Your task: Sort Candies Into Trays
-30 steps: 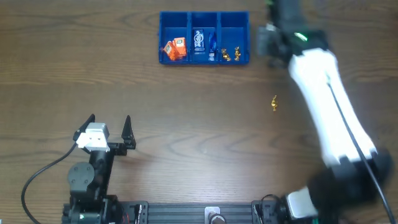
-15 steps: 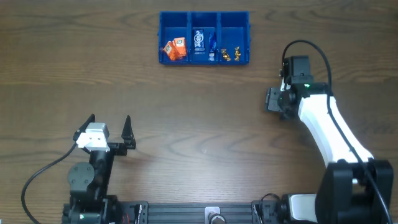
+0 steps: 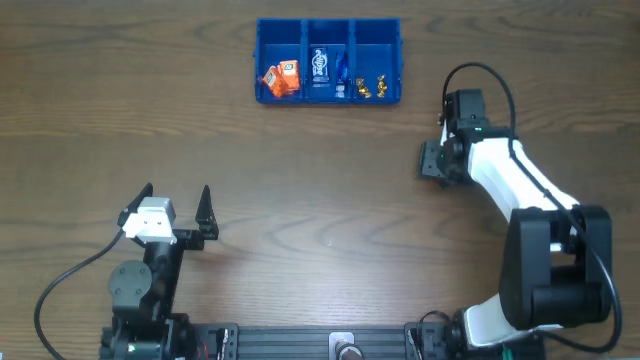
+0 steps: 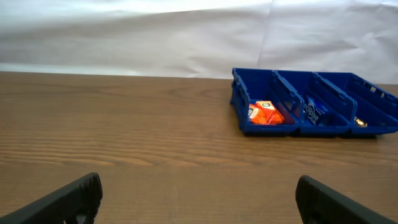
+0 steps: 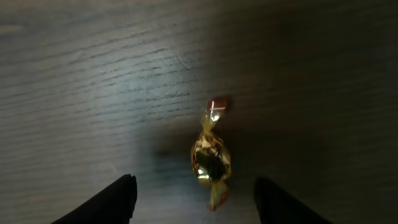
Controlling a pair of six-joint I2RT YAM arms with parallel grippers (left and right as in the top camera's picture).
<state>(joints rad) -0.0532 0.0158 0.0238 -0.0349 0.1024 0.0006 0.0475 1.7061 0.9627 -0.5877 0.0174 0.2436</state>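
Note:
A gold-wrapped candy [image 5: 211, 155] lies on the wooden table right below my right gripper [image 5: 194, 196], between its two spread fingers, untouched. In the top view the right gripper [image 3: 436, 160] hangs low over the table right of centre and covers that candy. The blue three-compartment tray [image 3: 328, 22] stands at the back: orange candies [image 3: 280, 77] in its left bin, two blue candies [image 3: 321, 66] in the middle one, gold candies [image 3: 370, 88] in the right one. My left gripper [image 3: 176, 192] rests open near the front left, with nothing between its fingers [image 4: 68, 199].
A white wall runs behind the table in the left wrist view. The right arm's black cable [image 3: 490, 75] loops above its wrist. Bare wood [image 3: 320, 190] stretches between the two grippers and in front of the tray.
The right arm swung back from beside the tray toward the table's right-centre and came down over the lone gold candy, now hidden beneath it in the top view. The left arm stayed put.

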